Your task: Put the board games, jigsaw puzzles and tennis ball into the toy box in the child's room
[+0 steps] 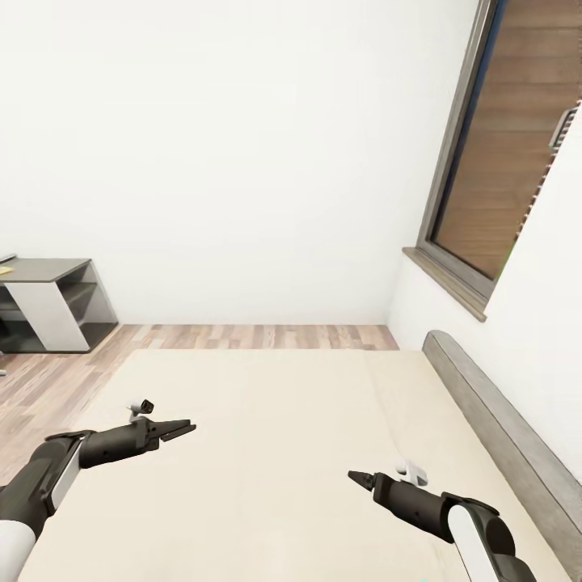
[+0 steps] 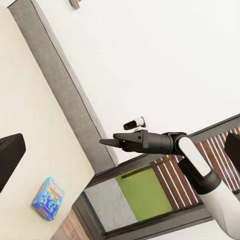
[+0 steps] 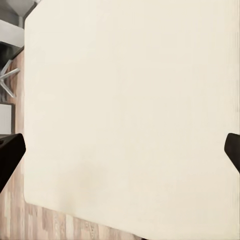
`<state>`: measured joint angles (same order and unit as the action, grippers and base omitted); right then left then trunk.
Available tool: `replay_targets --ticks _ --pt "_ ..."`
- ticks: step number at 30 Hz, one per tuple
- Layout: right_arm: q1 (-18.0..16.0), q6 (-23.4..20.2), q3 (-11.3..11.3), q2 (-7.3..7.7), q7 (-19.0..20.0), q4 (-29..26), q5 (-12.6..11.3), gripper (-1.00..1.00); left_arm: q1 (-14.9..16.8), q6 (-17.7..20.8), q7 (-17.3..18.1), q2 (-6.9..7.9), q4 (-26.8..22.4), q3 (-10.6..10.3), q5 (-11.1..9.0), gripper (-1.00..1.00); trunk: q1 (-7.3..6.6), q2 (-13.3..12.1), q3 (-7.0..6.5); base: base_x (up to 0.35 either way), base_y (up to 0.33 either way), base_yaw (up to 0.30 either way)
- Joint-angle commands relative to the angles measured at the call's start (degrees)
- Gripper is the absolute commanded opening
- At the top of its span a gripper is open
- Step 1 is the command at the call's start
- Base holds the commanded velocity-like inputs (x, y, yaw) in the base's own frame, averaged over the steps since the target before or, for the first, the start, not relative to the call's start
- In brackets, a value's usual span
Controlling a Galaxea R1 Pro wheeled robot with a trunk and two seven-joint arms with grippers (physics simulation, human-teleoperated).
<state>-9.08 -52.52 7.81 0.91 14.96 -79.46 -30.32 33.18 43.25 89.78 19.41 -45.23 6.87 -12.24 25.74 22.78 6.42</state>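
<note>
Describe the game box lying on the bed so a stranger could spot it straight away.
Start at the large low cream bed with its grey upholstered side rail. In the left wrist view, near the mattress corner where the bed meets the wood-plank floor, lies a small flat blue board game box. Its bright blue printed lid with orange marks is the one colourful thing on the plain mattress.

1. Setting: a bedroom in a home, rendered in simulation.
2. A large low bed (image 1: pixel 283 453) with a plain cream mattress takes up most of the floor; a grey padded headboard (image 1: pixel 501 428) runs along 1 wall.
3. Plain white walls; light wood-plank floor (image 1: pixel 267 336).
4. Grey-framed window (image 1: pixel 485 162) with brown slatted blinds above the headboard.
5. A colourful blue board game (image 2: pixel 48 198) lying on the mattress suggests a child's room.
6. Grey desk section (image 1: pixel 50 303) with open shelves in the far corner.
</note>
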Motion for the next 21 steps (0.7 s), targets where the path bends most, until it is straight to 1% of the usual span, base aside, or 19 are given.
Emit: replay_targets --ticks 1,11,21 --pt "-0.06 -0.24 0.1 -0.02 0.55 -0.01 0.44 1.0 0.04 0.61 0.22 0.02 -0.02 -0.01 0.03 1.0 0.04 0.14 0.13 0.0 -0.179 0.0" --pt "-0.06 -0.26 0.1 0.01 0.52 -0.03 0.44 1.0 0.04 0.61 0.22 0.02 -0.03 -0.02 0.03 1.0 0.04 0.14 0.13 0.0 -0.158 0.0" --pt "-0.06 -0.23 0.1 0.01 0.52 -0.01 0.44 1.0 0.04 0.61 0.22 0.02 -0.03 0.0 0.03 1.0 0.04 0.14 0.13 0.0 -0.031 0.0"
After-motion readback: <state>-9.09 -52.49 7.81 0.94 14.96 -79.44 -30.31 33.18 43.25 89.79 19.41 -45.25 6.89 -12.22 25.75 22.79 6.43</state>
